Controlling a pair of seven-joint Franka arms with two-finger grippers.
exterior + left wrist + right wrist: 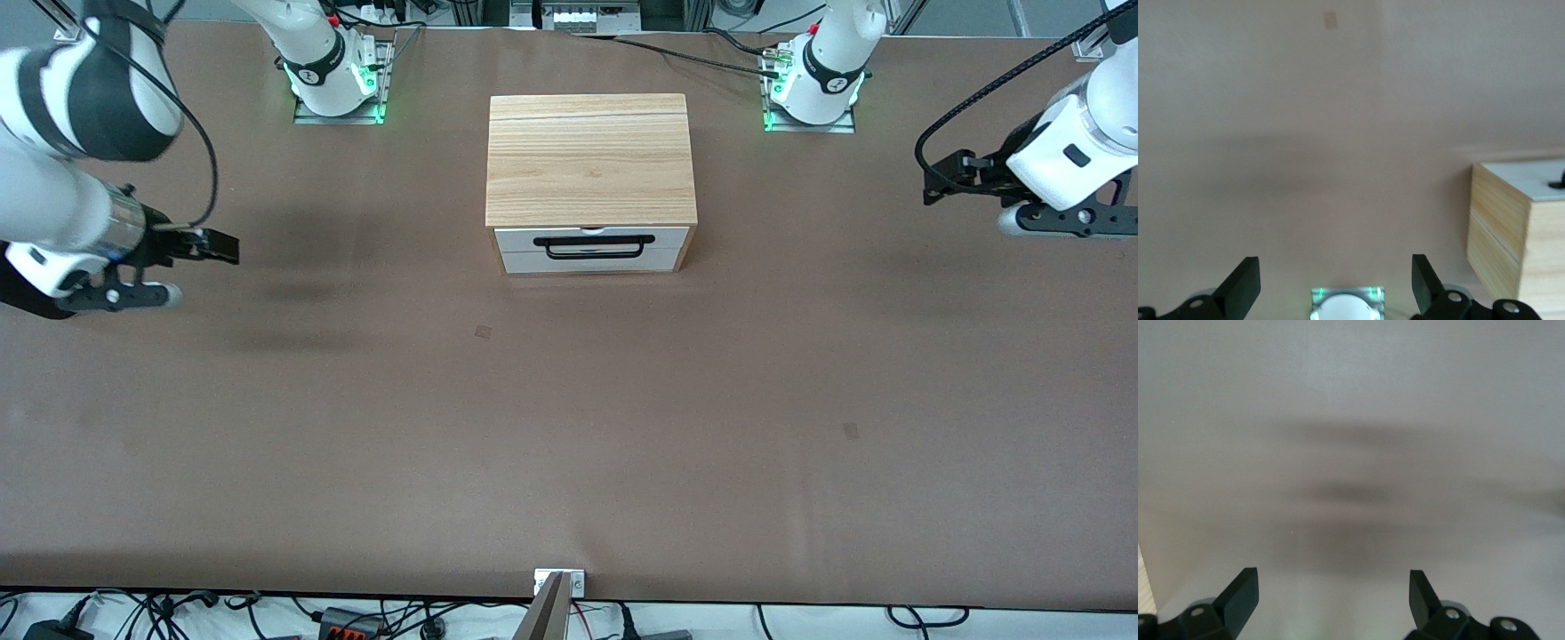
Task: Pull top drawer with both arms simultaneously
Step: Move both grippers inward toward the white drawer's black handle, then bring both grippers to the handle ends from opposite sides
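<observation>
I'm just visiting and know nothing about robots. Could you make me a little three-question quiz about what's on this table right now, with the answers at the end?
1. True or false: the top drawer of the wooden cabinet is already pulled out.
2. What are the left gripper and right gripper doing? A) both gripping the black bar handle; B) both open, over bare table at either end, away from the cabinet; C) one resting on the cabinet top.
3. Fill in: the drawer front faces ____ the front camera.

Key
1. False: its white front sits flush with the cabinet.
2. B: the wrist views show the fingers spread apart, holding nothing.
3. Toward.
</observation>
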